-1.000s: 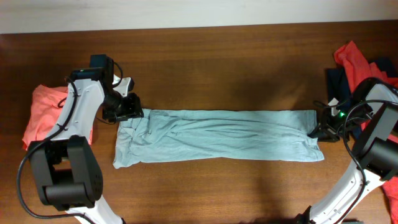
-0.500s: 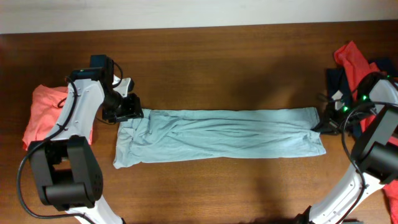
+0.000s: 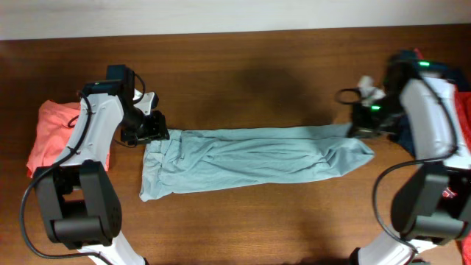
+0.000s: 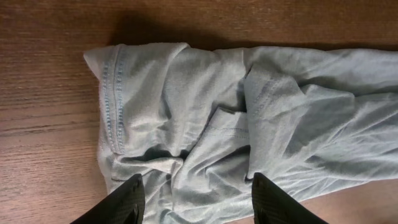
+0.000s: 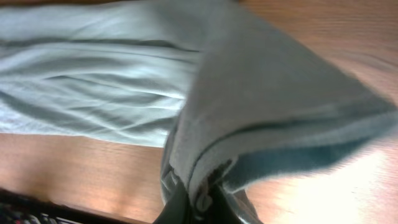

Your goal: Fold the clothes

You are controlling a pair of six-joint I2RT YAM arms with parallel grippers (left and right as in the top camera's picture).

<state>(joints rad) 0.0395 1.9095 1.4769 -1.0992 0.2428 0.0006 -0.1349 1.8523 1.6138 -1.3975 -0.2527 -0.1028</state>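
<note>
Right gripper (image 5: 199,193) tight on the raised end of the grey-blue T-shirt (image 3: 243,158); left gripper (image 4: 196,198) part-open, empty.

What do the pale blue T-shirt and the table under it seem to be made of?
The pale blue T-shirt: probably a soft cotton knit, matte; it wrinkles in loose folds and shows double stitching at its edge. The table: wood or wood veneer, dark brown, slightly glossy; grain lines run along it.

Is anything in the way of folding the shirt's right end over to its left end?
Nothing lies on the pale grey-blue T-shirt. The right gripper pinches its right end; only the open left gripper hovers over the left end, possibly in the fold's path.
</note>
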